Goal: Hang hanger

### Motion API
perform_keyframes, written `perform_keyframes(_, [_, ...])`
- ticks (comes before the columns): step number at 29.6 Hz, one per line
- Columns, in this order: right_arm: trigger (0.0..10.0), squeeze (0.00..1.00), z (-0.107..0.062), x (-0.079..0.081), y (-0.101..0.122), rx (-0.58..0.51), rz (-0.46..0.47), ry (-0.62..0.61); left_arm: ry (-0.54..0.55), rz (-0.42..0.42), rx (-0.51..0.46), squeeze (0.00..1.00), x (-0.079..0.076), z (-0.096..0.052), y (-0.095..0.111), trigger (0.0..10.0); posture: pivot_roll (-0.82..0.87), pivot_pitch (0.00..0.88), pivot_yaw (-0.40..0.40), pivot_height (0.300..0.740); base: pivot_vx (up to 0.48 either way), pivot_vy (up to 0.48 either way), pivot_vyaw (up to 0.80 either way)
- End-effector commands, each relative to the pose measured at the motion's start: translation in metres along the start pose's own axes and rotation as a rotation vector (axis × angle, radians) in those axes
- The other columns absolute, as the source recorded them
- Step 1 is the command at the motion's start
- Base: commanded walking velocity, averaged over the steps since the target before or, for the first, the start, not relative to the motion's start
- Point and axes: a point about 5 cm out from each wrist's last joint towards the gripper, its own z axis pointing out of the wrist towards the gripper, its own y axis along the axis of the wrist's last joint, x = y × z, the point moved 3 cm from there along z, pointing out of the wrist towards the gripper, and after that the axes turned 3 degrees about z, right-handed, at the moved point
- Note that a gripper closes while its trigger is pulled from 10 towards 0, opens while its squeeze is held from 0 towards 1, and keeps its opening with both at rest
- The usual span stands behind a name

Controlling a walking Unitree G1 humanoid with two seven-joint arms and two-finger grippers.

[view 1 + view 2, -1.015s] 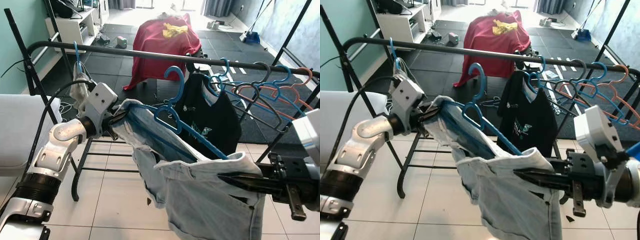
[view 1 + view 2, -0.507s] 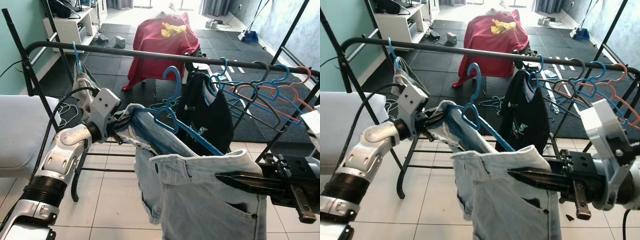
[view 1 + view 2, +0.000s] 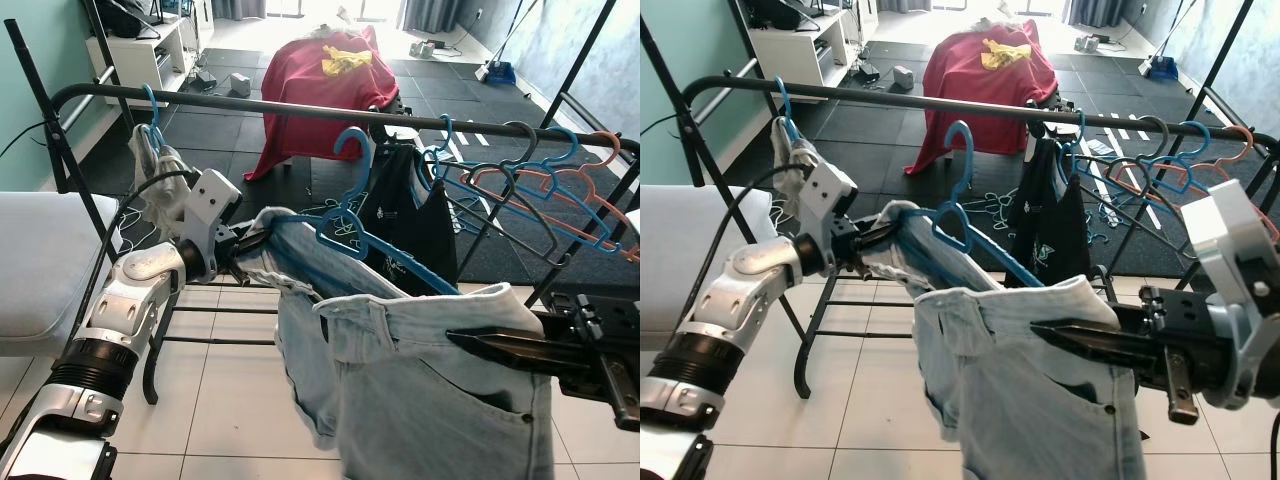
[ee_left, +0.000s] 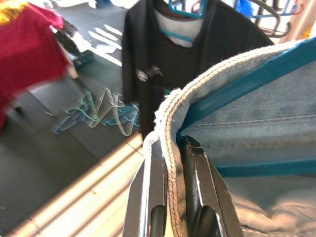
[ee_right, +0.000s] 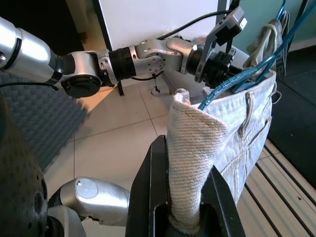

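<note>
Fingers of the left gripper (image 4: 173, 163) are closed on one end of the waistband of the light blue jeans (image 3: 440, 400), and the denim edge runs between the two black fingers (image 4: 150, 187) in the left wrist view. The right gripper (image 5: 185, 168) is closed on the other end of the same waistband; a thick fold of cloth stands between its fingers (image 5: 148, 192). Between the two arms the jeans are stretched almost level, with the legs hanging down toward the tiled floor (image 3: 220, 400).

The blue hanger (image 3: 345, 215) sits inside the jeans. Its hook (image 3: 352, 145) points up and is just below and in front of the black rail (image 3: 250, 100) of the clothes rack, not on it. One blue shoulder of the hanger runs down under the waistband toward the right gripper.

On the rail, right of the hook, hangs a black T-shirt (image 3: 415, 230) on its own blue hanger. Farther right there is a group of bare hangers (image 3: 545, 185), blue, grey and orange. Near the left end of the rail a pale cloth (image 3: 155, 180) hangs on another blue hanger, close behind the left arm (image 3: 130, 300).

Behind the rack, a red cloth (image 3: 315, 90) covers some piece of furniture on the dark mat floor, with a yellow item (image 3: 345, 62) on top of it. A few loose hangers (image 3: 1025, 200) lie on the floor below the black T-shirt.
</note>
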Motion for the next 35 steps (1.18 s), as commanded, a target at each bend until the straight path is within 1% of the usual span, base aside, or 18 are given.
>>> perform_keyframes(1, [0.0,0.0,-0.005,0.03,0.034,-0.13,-0.157,0.172,0.196,-0.198,0.373,0.0,0.028,-0.05,-0.089,10.0,-0.09,0.084,-0.007,0.74,0.0,0.0,0.0])
perform_keyframes(2, [0.0,0.0,-0.005,0.03,0.034,-0.13,-0.157,0.172,0.196,-0.198,0.373,0.0,0.028,-0.05,-0.089,10.0,-0.09,0.084,-0.007,0.74,0.0,0.0,0.0])
perform_keyframes(3, [0.0,0.0,-0.004,0.03,0.036,-0.153,-0.159,0.173,0.119,-0.229,0.37,0.0,0.014,-0.044,-0.09,10.0,-0.09,0.084,-0.005,0.74,0.0,0.0,0.0])
perform_keyframes(5, [0.0,0.0,-0.004,0.03,0.036,-0.153,-0.159,0.173,0.119,-0.229,0.37,0.0,0.014,-0.044,-0.09,10.0,-0.09,0.084,-0.005,0.74,0.0,0.0,0.0])
perform_keyframes(6, [0.0,0.0,-0.004,0.03,0.037,-0.17,-0.164,0.169,0.06,-0.277,0.344,0.0,0.002,-0.039,-0.086,10.0,-0.08,0.082,-0.002,0.74,0.0,0.0,0.0])
perform_keyframes(9, [0.0,0.0,-0.002,0.028,0.035,-0.167,-0.159,0.156,0.044,-0.333,0.287,0.0,-0.002,-0.034,-0.076,10.0,-0.09,0.083,-0.002,0.74,0.0,0.0,0.0])
perform_keyframes(10, [0.0,0.0,0.0,0.024,0.025,-0.117,-0.133,0.135,0.088,-0.358,0.222,0.0,0.008,-0.032,-0.066,10.0,-0.09,0.085,-0.004,0.74,0.0,0.0,0.0])
perform_keyframes(11, [0.0,0.0,0.0,0.024,0.025,-0.117,-0.133,0.135,0.088,-0.358,0.222,0.0,0.008,-0.032,-0.066,10.0,-0.09,0.085,-0.004,0.74,0.0,0.0,0.0])
perform_keyframes(14, [0.0,0.0,0.004,0.018,-0.001,0.005,-0.071,0.091,0.187,-0.386,0.041,0.0,0.033,-0.03,-0.036,10.0,-0.09,0.089,-0.004,0.74,0.0,0.0,0.0])
perform_keyframes(16, [0.0,0.0,0.004,0.015,-0.008,0.041,-0.057,0.075,0.22,-0.386,-0.026,0.0,0.04,-0.031,-0.025,10.0,-0.08,0.092,-0.004,0.74,0.0,0.0,0.0])
perform_keyframes(17, [0.0,0.0,0.004,0.015,-0.008,0.041,-0.057,0.075,0.22,-0.386,-0.026,0.0,0.04,-0.031,-0.025,10.0,-0.08,0.092,-0.004,0.74,0.0,0.0,0.0])
perform_keyframes(18, [0.0,0.0,0.005,0.013,-0.018,0.09,-0.036,0.054,0.248,-0.384,-0.126,0.0,0.047,-0.032,-0.007,10.0,-0.08,0.092,-0.004,0.74,0.0,0.0,0.0])
perform_keyframes(19, [0.0,0.0,0.005,0.013,-0.018,0.09,-0.036,0.054,0.248,-0.384,-0.126,0.0,0.047,-0.032,-0.007,10.0,-0.08,0.092,-0.004,0.74,0.0,0.0,0.0])
perform_keyframes(20, [0.0,0.0,0.006,0.01,-0.027,0.127,-0.017,0.037,0.268,-0.393,-0.215,0.0,0.053,-0.035,0.008,10.0,-0.08,0.095,-0.004,0.74,0.0,0.0,0.0])
perform_keyframes(21, [0.0,0.0,0.006,0.01,-0.027,0.127,-0.017,0.037,0.268,-0.393,-0.215,0.0,0.053,-0.035,0.008,10.0,-0.08,0.095,-0.004,0.74,0.0,0.0,0.0])
perform_keyframes(22, [0.0,0.0,0.006,0.009,-0.032,0.149,-0.001,0.023,0.278,-0.386,-0.281,0.0,0.056,-0.038,0.021,10.0,-0.08,0.096,-0.006,0.74,0.0,0.0,0.0])
perform_keyframes(27, [0.0,0.0,0.005,0.007,-0.038,0.168,0.018,-0.008,0.325,-0.378,-0.366,0.0,0.066,-0.048,0.038,10.0,-0.09,0.098,-0.006,0.74,0.0,0.0,0.0])
perform_keyframes(35, [0.0,0.0,0.0,-0.001,-0.052,0.201,0.026,-0.096,0.389,-0.316,-0.384,0.0,0.079,-0.057,0.05,10.0,-0.09,0.101,-0.006,0.74,0.0,0.0,0.0])
